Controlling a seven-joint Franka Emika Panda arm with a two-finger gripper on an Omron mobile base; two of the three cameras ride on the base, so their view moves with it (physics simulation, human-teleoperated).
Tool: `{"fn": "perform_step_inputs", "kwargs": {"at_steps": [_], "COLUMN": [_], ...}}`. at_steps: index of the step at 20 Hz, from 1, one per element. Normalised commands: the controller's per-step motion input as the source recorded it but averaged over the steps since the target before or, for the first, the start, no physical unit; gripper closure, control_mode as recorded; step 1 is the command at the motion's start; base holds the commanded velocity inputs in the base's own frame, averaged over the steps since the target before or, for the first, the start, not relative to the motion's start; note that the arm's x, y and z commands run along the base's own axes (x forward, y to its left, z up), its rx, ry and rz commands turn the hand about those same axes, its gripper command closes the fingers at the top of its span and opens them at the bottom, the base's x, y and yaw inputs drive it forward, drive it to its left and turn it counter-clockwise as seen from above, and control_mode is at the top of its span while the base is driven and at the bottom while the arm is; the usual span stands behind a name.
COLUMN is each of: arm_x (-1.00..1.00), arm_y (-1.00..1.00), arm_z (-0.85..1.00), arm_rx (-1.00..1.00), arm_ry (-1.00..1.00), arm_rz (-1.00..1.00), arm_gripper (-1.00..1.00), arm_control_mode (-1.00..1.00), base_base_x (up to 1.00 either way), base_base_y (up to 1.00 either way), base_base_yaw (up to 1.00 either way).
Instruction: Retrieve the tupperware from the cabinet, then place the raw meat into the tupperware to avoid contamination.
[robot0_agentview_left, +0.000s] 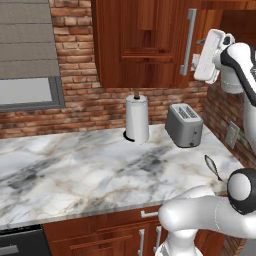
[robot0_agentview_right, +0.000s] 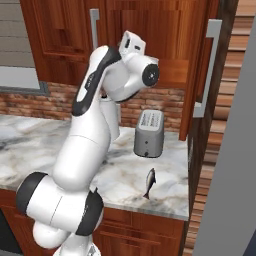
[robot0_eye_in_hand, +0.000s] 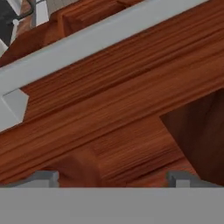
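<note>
High against the cabinet (robot0_agentview_left: 145, 45), the gripper (robot0_eye_in_hand: 113, 177) is held with its fingers wide apart, seemingly just short of the silver bar handle (robot0_agentview_left: 189, 42). No tupperware can be made out. Below, a toaster (robot0_agentview_left: 184, 125) stands on the counter (robot0_agentview_left: 75, 170).

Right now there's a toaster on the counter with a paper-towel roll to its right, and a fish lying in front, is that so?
Not quite: the roll stands to the left of the toaster, as the left base view shows. The fish does lie in front, on the counter.
</note>
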Motion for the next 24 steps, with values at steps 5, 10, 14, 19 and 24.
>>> {"fn": "perform_step_inputs", "kwargs": {"at_steps": [5, 10, 14, 19, 24], "arm_x": [-0.55, -0.67, -0.71, -0.68, -0.61], "arm_y": [0.23, 0.50, 0.73, 0.80, 0.80], "arm_z": [0.12, -0.01, -0.07, -0.15, -0.20], "arm_rx": [-0.05, -0.07, -0.09, -0.11, -0.10], "arm_ry": [-0.03, -0.09, -0.08, -0.06, -0.07], "arm_rz": [0.19, 0.10, 0.05, 0.08, 0.10], "arm_gripper": [-1.00, -1.00, -1.00, -1.00, -1.00], "arm_control_mode": [-1.00, -1.00, -1.00, -1.00, -1.00], "base_base_x": [0.00, 0.00, 0.00, 0.00, 0.00], "base_base_y": [0.00, 0.00, 0.00, 0.00, 0.00], "base_base_yaw": [0.00, 0.00, 0.00, 0.00, 0.00]}}
